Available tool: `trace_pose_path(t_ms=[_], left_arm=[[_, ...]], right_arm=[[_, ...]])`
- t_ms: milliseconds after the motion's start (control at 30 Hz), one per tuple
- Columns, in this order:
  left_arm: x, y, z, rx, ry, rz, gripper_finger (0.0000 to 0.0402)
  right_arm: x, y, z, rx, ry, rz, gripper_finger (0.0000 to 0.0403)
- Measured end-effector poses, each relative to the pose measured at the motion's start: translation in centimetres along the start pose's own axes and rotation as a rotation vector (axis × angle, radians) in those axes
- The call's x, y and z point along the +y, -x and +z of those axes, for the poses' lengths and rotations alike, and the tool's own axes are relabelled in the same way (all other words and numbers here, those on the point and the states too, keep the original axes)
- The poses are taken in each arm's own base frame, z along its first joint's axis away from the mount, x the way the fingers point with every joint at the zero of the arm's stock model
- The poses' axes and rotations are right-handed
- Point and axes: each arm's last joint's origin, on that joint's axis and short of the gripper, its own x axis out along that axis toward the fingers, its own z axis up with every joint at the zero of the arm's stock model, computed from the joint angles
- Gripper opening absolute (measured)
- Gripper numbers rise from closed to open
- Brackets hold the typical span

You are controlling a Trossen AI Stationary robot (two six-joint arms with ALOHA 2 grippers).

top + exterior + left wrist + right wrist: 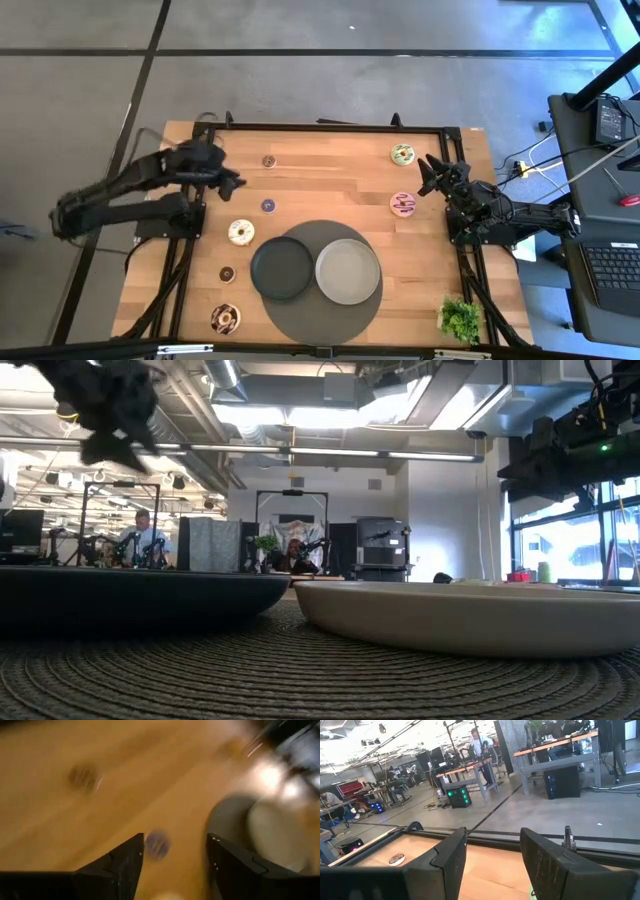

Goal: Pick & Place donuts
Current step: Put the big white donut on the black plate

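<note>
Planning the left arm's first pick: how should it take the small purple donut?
The purple donut lies flat on the table, nothing touching it. Probably best from straight above, the left pincer, now open, closing one finger in the hole and one outside the ring, or across the whole ring.

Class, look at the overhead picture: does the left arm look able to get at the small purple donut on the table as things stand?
Probably yes. The left end effector is open and is moving well above the table, still short of the small purple donut, which lies alone on bare wood. The white donut and dark plate sit clear of it.
</note>
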Motion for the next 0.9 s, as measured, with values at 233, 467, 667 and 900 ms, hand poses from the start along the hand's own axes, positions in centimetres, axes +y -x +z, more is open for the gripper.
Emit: trace_pose_path(t_ms=[233,467,667,900], left_arm=[[-1.0,-2.9,-0.9,0.492,0.083,0.29,0.0209],[-2.9,-6.1,-2.2,0.629,0.103,0.398,0.0209],[-4.7,-7.9,-3.2,0.614,0.154,0.42,0.0209],[-5.7,-9.6,-4.4,0.626,0.23,0.503,0.0209]], right_arm=[[0.0,0.0,0.0,0.002,0.0,0.005,0.0186],[0.2,0.0,0.0,0.018,0.001,0.062,0.0186],[0.2,0.0,0.0,0.017,0.005,0.061,0.0186],[0.2,0.0,0.0,0.016,0.004,0.061,0.0186]])
